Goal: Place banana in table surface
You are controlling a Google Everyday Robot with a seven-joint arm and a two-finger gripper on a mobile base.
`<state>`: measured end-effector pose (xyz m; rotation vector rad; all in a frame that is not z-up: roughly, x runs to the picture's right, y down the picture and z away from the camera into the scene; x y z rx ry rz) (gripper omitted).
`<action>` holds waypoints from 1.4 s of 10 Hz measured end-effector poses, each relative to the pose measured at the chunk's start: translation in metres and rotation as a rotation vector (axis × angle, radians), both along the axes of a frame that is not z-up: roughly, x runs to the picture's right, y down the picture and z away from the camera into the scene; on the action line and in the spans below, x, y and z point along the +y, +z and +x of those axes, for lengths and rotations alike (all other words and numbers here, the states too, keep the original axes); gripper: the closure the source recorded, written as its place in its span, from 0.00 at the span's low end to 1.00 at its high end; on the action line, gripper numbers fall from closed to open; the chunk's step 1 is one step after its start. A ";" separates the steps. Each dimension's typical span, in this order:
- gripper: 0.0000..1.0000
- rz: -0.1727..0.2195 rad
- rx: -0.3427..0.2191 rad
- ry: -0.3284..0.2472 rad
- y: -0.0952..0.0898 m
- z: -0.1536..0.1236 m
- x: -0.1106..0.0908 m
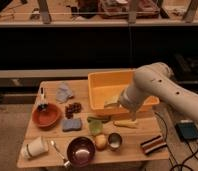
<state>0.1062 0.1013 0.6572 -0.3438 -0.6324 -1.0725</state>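
Note:
The banana (126, 123) is a small pale yellow curved fruit lying on the light brown table surface (137, 152), just in front of the yellow bin. My gripper (118, 105) is at the end of the white arm that reaches in from the right. It hangs at the bin's front wall, above the banana. The arm's wrist covers part of the spot between the gripper and the banana, so I cannot tell whether they touch.
The big yellow bin (104, 85) stands at the back right. In front are a green leafy item (96, 125), a round yellow-orange fruit (101, 142), a metal cup (115, 141), a purple bowl (81, 150) and a striped sponge (153, 144). A red bowl (46, 115) sits at the left.

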 end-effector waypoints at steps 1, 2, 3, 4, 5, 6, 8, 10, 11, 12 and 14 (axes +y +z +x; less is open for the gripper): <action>0.20 0.000 0.000 0.000 0.000 0.000 0.000; 0.20 0.000 0.000 0.000 0.000 0.000 0.000; 0.20 0.000 0.000 0.000 0.000 0.000 0.000; 0.20 0.000 0.000 0.000 0.000 0.000 0.000; 0.20 0.000 0.000 0.000 0.000 0.000 0.000; 0.20 0.000 0.000 0.000 0.000 0.000 0.000; 0.20 0.000 0.000 0.000 0.000 0.000 0.000; 0.20 0.000 0.000 0.000 0.000 0.000 0.000; 0.20 0.000 0.001 0.001 0.000 0.000 0.000; 0.20 -0.002 0.004 0.003 0.001 0.001 0.000; 0.20 -0.014 0.072 0.034 0.010 0.008 -0.002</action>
